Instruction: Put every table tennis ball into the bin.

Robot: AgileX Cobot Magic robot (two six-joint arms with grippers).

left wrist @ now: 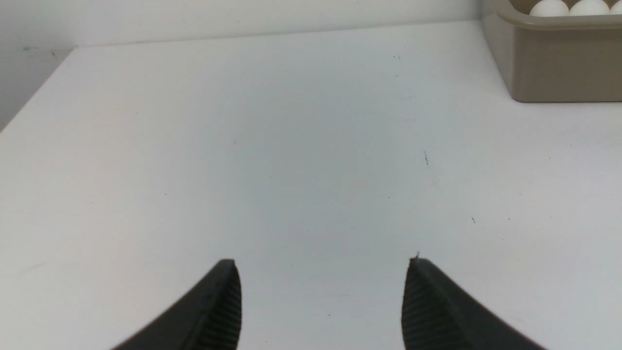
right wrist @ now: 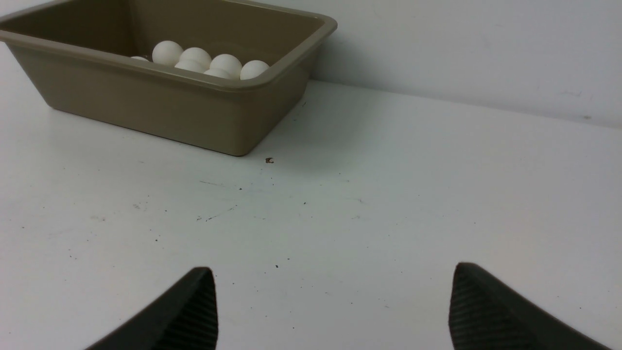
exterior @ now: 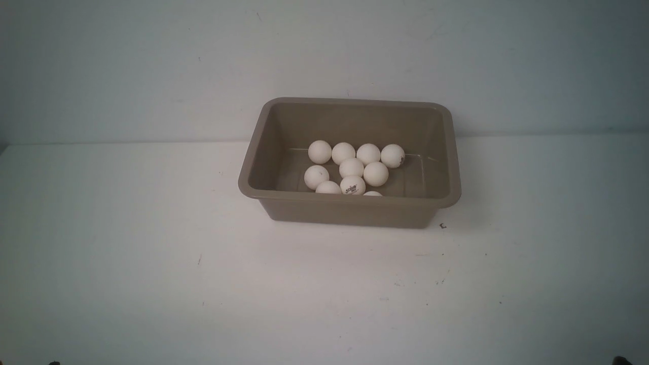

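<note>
The bin (exterior: 350, 205) stands on the white table (exterior: 152, 284), a little toward 1 o'clock from the middle of the front view, and the table tennis balls (exterior: 351, 168) all lie inside it, packed close together on its floor, some touching each other. The left gripper (left wrist: 323, 301) has its two black fingers spread apart with only bare table between them, and the bin's corner is far off at 1 o'clock. The right gripper (right wrist: 333, 306) is spread wide and holds nothing, with the bin well apart at about 11 o'clock.
</note>
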